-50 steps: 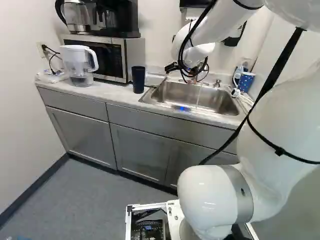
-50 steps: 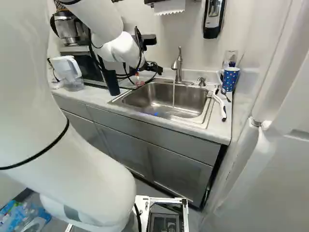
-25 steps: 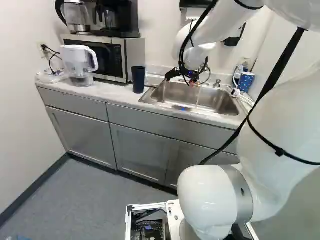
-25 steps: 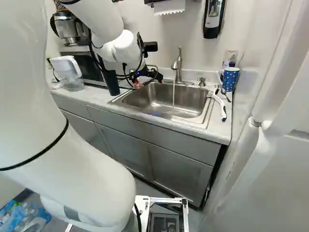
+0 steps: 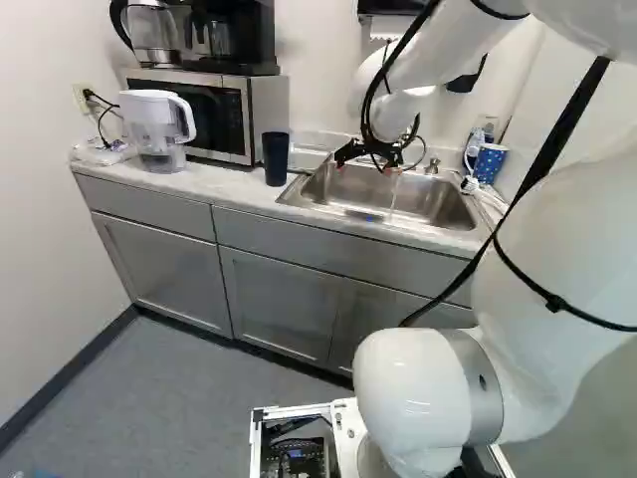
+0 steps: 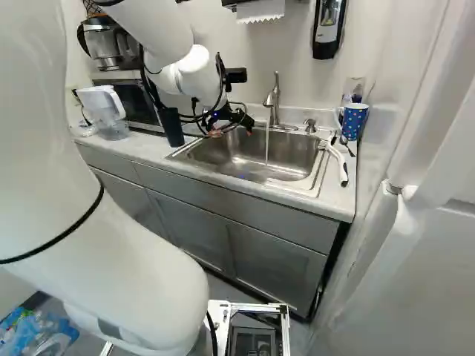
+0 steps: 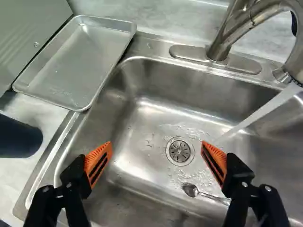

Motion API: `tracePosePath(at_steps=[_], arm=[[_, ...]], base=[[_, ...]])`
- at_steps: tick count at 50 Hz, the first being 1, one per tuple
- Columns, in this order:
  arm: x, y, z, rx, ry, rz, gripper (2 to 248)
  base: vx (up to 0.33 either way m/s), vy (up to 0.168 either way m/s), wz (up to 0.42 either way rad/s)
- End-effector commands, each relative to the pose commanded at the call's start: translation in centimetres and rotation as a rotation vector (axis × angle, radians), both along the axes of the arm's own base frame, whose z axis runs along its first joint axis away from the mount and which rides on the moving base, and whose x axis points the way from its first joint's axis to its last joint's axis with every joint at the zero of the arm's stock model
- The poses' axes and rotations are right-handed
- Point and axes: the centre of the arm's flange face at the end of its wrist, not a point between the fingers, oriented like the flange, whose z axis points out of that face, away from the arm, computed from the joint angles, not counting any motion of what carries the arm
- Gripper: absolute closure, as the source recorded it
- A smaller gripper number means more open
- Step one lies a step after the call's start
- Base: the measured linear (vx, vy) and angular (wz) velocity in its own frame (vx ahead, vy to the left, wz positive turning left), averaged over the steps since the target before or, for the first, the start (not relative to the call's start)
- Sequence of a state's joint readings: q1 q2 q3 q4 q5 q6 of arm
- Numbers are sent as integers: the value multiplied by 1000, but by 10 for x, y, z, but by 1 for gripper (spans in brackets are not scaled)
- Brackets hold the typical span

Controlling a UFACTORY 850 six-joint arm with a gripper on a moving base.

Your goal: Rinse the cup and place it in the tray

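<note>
The dark blue tumbler (image 5: pixel 276 159) stood upright, in the left base view, on the countertop (image 5: pixel 231 183), toward its front edge and near the left end of the sink (image 5: pixel 458 228). The gripper (image 5: pixel 374 167) hung over the sink's left part with its fingers apart and nothing between them. Left of the tumbler and farther back was the microwave (image 5: pixel 269 110), bearing a glass kettle (image 5: pixel 152 32) and a coffee maker (image 5: pixel 237 40). A water pitcher (image 5: pixel 156 124) stood near the countertop's left end.

In the right base view, water ran from the faucet (image 6: pixel 274 104) into the sink. The polka-dot mug (image 6: pixel 354 122) stood at the countertop's back right corner, and a long-handled utensil (image 6: pixel 338 158) lay across the sink's right rim.

In the wrist view, the gripper (image 7: pixel 156 159) was wide open above the basin, its orange pads (image 7: pixel 98 163) facing each other with a gap between. Ahead of that gap was the drain (image 7: pixel 180 151), with a spoon (image 7: pixel 191 190) lying near it, close to one finger. The tumbler, only partly showing, stood beyond the other finger, outside the sink's rim. Near it, the metal tray (image 7: pixel 75 61) lay with one side by the sink's edge.
</note>
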State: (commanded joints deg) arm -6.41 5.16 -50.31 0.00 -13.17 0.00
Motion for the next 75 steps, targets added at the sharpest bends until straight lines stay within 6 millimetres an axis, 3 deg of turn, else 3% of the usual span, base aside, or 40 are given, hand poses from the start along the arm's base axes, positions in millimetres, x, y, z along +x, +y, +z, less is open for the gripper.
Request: tracePosePath(at_steps=[75], arm=[[-27, -59, -1, 0, -2, -138, 3]], base=[[0, 0, 0]])
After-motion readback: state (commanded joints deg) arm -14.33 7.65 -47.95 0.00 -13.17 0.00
